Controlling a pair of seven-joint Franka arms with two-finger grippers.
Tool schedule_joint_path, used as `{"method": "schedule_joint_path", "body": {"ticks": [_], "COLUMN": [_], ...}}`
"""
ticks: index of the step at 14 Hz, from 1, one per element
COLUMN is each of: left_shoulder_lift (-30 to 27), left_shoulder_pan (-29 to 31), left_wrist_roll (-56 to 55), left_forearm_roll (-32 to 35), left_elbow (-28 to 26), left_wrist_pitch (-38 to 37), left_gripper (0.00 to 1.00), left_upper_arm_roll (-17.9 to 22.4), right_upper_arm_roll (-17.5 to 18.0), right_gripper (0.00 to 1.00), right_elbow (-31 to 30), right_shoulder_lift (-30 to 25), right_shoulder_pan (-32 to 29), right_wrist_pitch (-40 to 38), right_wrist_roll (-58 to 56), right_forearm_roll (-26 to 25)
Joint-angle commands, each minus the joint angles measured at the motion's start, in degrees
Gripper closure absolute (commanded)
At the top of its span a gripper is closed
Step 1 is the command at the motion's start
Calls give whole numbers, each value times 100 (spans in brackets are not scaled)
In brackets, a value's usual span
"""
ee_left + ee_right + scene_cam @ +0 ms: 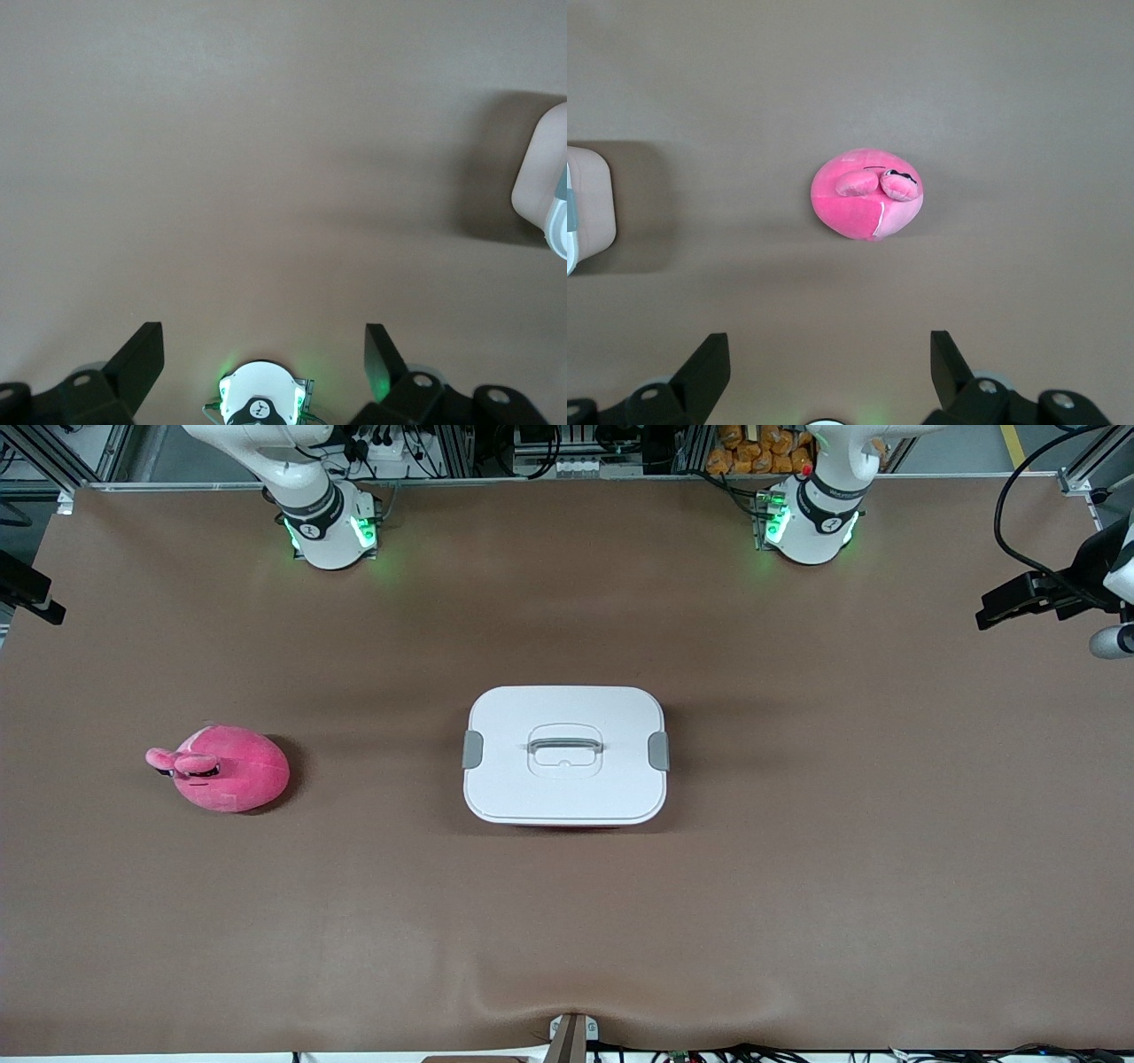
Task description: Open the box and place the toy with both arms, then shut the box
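Tabletop (797,886): brown, bare but for two items. Box (565,755): lid on, both clips down, at the tabletop's centre, long axis running between the arms' ends. Toy (221,768): toward the right arm's end. Right pincer (830,372), fingers apart, hangs above the toy, so we judge that arm nearer. Left pincer (266,359), fingers apart, waits over bare tabletop beside the box.

The front view looks down from high across the table (797,921), facing both arm bases. Each wrist view looks straight down from well above the tabletop, past its own spread fingers. The right wrist view shares the toy (866,195) and the box (589,208) edge with the front view; the left wrist view shares the box and the left arm's base.
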Motion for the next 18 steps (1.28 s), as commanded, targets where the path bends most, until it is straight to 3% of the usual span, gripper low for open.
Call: {"method": "schedule_joint_path", "body": {"ticks": [1,9,18], "left_shoulder_lift": [32,190,401], "left_shoulder_pan": [-14,-76,-84], "left_wrist_roll": [-44,-491,-1660], "left_forearm_roll": [-84,-251,-348], "left_elbow": [-35,-124,-159], "left_wrist_pitch": [115,274,590], "left_gripper": [0,0,0], "left_upper_arm_roll": [5,-66,-628], "right_upper_arm_roll": [64,64,64], "right_gripper": [0,0,0], "right_elbow": [57,57,57], "right_shoulder_lift": [26,61,61], "right_shoulder_pan": [-64,-46,-46], "right_wrist_pitch": [-6,-15,-15], "right_wrist_roll": [96,96,96], "right_forearm_roll": [17,17,17]}}
